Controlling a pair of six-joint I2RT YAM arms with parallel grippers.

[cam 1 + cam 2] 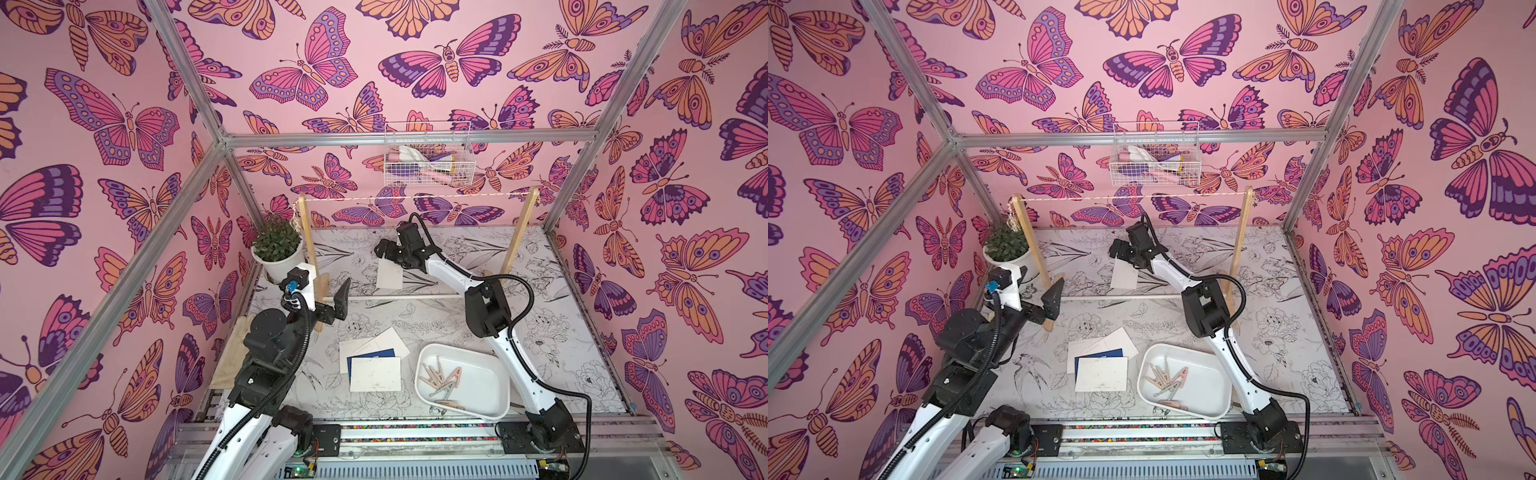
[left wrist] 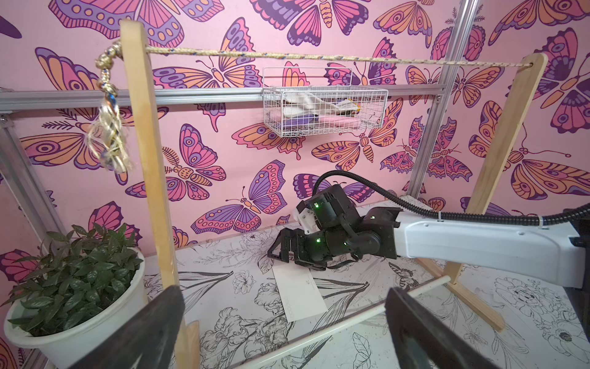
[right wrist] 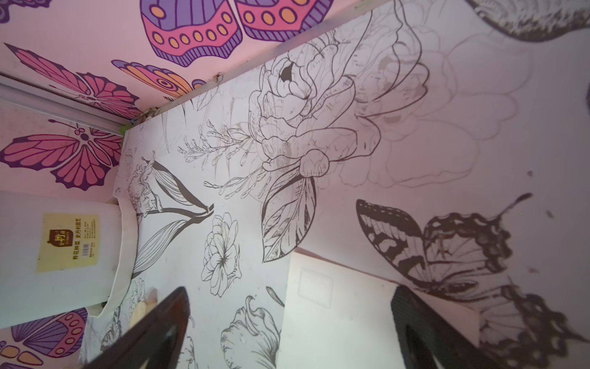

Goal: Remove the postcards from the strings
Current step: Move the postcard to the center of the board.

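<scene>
Both my pincers are spread wide. My left pincer (image 1: 338, 300) sits beside a pale wooden post (image 1: 309, 232), and my right pincer (image 1: 386, 253) is low over one matte cream postcard (image 1: 390, 275) lying flat mid-frame. The twisted string (image 1: 415, 196) spans the upper middle. Four more thin postcards (image 1: 376, 374) overlap at lower centre. The blue one (image 1: 376, 354) is mostly covered, its print unreadable.

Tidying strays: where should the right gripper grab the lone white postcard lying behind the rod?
Probably its far short edge, beneath the open right gripper. The postcard lies flat on the table, so descend from above and pinch across that edge.
</scene>
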